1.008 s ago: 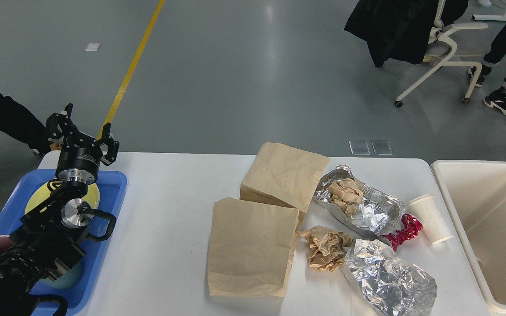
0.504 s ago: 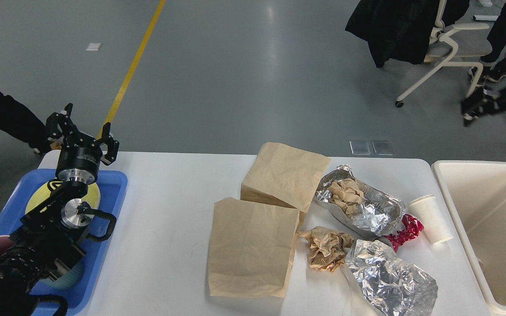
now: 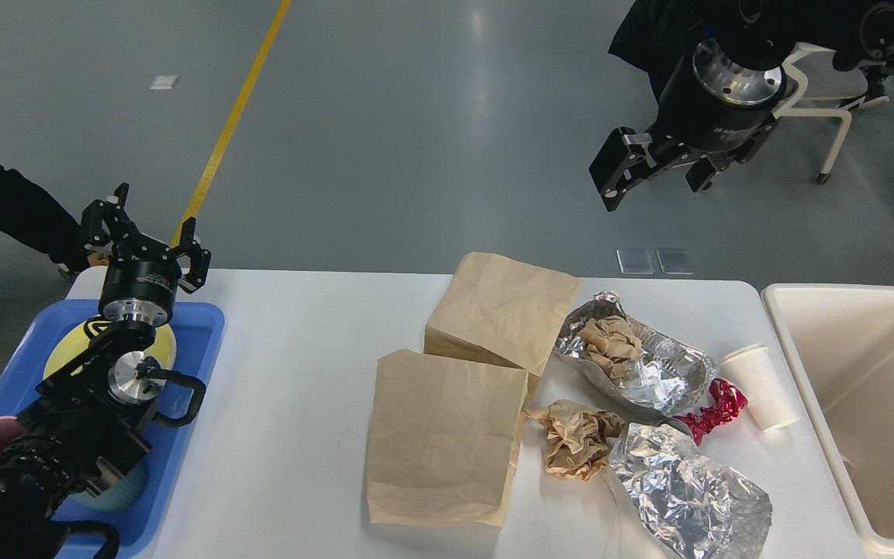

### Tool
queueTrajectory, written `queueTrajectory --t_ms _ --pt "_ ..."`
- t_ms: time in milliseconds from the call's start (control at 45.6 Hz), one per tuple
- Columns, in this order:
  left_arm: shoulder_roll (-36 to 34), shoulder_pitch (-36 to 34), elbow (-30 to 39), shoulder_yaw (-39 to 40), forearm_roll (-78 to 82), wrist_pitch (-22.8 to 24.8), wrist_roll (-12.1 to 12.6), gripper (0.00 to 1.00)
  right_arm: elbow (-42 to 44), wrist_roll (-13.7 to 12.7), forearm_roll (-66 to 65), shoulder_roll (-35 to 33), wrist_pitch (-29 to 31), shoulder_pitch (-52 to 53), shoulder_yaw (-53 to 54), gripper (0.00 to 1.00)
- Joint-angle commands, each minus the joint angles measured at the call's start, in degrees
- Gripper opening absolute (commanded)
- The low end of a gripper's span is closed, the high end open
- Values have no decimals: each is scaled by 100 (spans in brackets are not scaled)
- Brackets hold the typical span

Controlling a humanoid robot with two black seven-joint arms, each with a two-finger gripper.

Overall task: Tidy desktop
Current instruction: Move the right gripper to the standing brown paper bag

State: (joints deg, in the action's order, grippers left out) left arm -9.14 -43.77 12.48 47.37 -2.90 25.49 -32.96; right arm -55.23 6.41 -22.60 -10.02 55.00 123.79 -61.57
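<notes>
The table [image 3: 299, 373], white with rounded corners, fills the lower centre of the frame. A cream bin [image 3: 874, 404] stands at the lower right, beside the table's right edge. A blue tray [image 3: 202, 349] lies at the lower left, on the table's left end, under the left arm. Two brown paper bags lie flat at centre: the near bag [image 3: 439, 439] and the far bag [image 3: 501, 310], the near one overlapping the far one's lower edge. Right of them sits a foil container [image 3: 664, 376] holding crumpled brown paper. A crumpled foil sheet [image 3: 687, 497] lies at the lower right. A wad of brown paper [image 3: 575, 439] lies between the near bag and the foil sheet. A white paper cup [image 3: 761, 386] lies tipped near the bin, with a red wrapper [image 3: 719, 407] touching its left side.

The left hand [image 3: 144, 237], at the middle left, has its fingers spread apart and empty. The right hand [image 3: 660, 167], at the upper right over the floor, has its fingers apart and empty.
</notes>
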Motion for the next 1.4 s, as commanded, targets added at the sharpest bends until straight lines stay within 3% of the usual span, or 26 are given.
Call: queueTrajectory --t_ms 0,307,504,657,767,1008,1117,1380 --pt "0 0 0 0 0 0 0 96 12 0 1 -79 0 -92 4 100" --pt "0 0 0 0 0 0 0 96 -67 -9 71 -220 -86 -179 83 100" --pt "0 0 0 0 0 0 0 96 -568 -9 335 -70 -2668 -680 110 100" --pt "0 0 0 0 0 0 0 96 -621 -17 546 -70 -3434 -1049 303 100" --pt "0 0 0 0 0 0 0 96 -594 -26 827 -88 -3479 -1331 628 100" --pt "0 0 0 0 0 0 0 96 -928 -9 836 -106 -2803 -1524 646 100" --pt "0 0 0 0 0 0 0 96 -902 -9 906 -79 -2819 -1831 707 100" --pt "0 0 0 0 0 0 0 96 55 -26 2197 -88 -2925 -2868 1024 100"
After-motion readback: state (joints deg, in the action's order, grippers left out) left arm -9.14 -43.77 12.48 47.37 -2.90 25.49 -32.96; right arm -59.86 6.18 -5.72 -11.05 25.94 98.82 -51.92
